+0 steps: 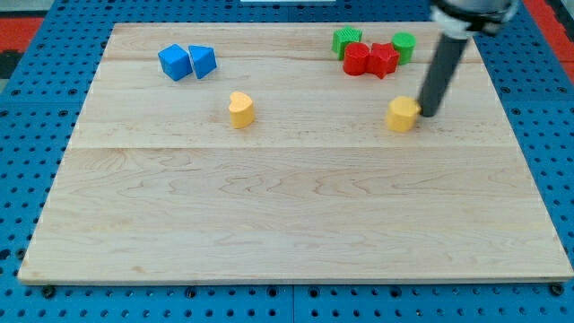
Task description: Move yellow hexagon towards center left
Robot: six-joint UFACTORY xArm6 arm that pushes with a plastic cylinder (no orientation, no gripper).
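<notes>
The yellow hexagon (pixel 403 114) lies on the wooden board (pixel 287 206) at the upper right. My tip (pixel 427 113) sits right beside the hexagon's right edge, touching or nearly touching it. The dark rod slants up to the view's top right. A second yellow block (pixel 240 109), heart-like in shape, lies left of the board's centre in the upper half.
Two blue blocks (pixel 186 62) sit side by side at the upper left. A cluster of two red blocks (pixel 369 59) and two green blocks (pixel 348 39) (pixel 404 45) stands at the top right, just above the hexagon. A blue pegboard surrounds the board.
</notes>
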